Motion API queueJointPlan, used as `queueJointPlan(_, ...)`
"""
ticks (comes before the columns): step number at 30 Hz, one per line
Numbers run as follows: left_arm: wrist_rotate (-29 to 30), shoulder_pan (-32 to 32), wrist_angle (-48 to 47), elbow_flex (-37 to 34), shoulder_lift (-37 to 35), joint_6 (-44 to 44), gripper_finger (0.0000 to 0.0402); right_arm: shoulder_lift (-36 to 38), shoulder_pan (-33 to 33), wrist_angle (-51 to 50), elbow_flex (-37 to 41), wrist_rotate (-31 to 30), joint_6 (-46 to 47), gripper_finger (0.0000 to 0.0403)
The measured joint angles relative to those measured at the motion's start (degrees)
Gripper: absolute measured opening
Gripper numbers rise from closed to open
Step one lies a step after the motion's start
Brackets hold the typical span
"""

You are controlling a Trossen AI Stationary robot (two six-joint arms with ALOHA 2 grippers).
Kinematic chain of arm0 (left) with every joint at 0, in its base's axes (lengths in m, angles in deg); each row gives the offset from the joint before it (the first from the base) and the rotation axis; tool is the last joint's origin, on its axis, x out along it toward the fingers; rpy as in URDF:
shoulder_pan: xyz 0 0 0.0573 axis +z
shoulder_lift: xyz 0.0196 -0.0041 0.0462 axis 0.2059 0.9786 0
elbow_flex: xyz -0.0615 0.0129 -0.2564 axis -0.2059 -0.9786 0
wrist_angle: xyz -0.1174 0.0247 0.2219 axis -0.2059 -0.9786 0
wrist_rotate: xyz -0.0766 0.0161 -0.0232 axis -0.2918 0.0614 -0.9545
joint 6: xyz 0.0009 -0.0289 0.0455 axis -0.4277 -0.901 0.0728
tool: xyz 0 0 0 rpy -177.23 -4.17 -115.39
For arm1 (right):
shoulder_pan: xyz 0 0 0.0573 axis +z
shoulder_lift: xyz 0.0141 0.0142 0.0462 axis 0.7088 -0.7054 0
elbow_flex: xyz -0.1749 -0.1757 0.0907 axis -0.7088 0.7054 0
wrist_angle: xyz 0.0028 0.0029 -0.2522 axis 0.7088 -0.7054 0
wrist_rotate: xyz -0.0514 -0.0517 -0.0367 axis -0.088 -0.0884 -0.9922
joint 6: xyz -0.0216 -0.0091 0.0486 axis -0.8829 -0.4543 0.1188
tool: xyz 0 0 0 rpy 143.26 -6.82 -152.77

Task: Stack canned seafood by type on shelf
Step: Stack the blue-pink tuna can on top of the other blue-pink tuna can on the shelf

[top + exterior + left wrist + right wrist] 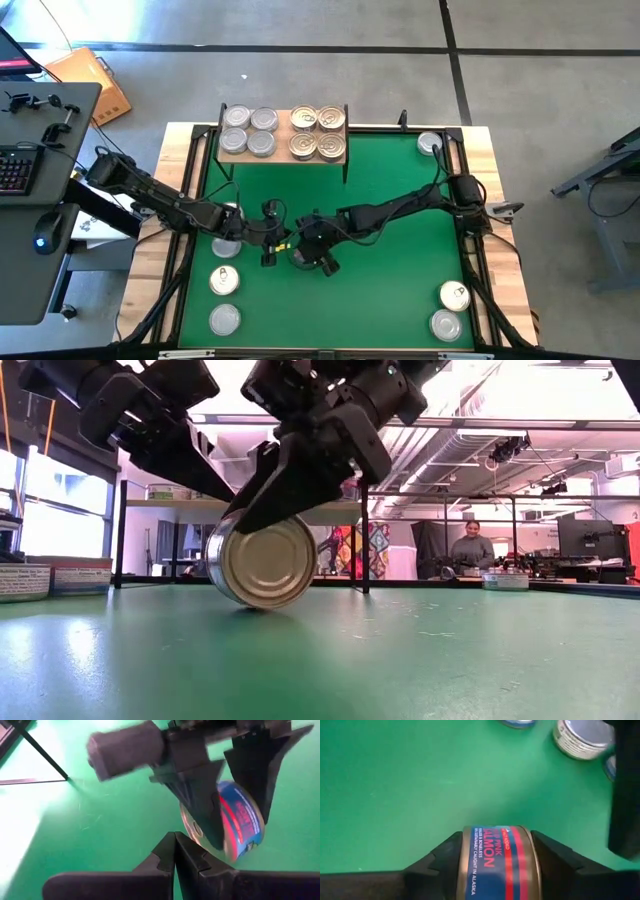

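Near the middle of the green mat (pixel 400 210), the right gripper (pixel 318 250) has its two fingers on either side of a salmon can (pixel 496 862), pressed against the can's flat ends. The can lies tipped on its edge, its gold-toned end (pixel 268 563) facing the low camera and its blue-and-red label wrapped round the side. Its lower rim seems to touch the mat, though the low view leaves that slightly uncertain.

The left gripper (pixel 175 851) sits just beside it on the left, fingers pressed fully together and holding nothing, its tips pointing at the gripped can.

At the far edge of the mat stands the shelf (pixel 284 148), a light-wood board on thin black legs. Four silver-lidded cans (pixel 249 131) occupy its left half in a square, and four gold-lidded cans (pixel 318 133) fill its right half the same way.

Loose cans remain on the mat: several in a near-left cluster (pixel 224 300), one of them partly hidden under the left arm; two at the near-right corner (pixel 451 310); and one alone at the far-right corner (pixel 429 144).

In the room beyond the table a person (pixel 472 548) is seen at a desk.
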Motion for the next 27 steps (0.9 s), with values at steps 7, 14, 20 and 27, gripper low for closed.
queueJointPlan(7,12.37,-6.68,-7.47,0.02,-3.21,-3.55,0.0,10.28,-0.4,-6.53,-0.63,-11.22,1.06,0.0184)
queueJointPlan(14,23.99,-11.6,-9.87,-1.09,-3.76,-6.72,0.0,23.16,-6.72,-1.14,-0.79,-33.89,-15.7,0.0184)
queueJointPlan(20,26.8,-12.22,-7.21,-3.4,-3.74,-8.14,0.0,23.24,-19.94,0.84,-0.52,-31.84,-24.48,0.0184)
queueJointPlan(27,26.89,-12.22,-3.69,-5.27,-3.74,-8.22,0.0,18.89,-29.29,4.86,-0.52,-27.23,-27.68,0.0184)
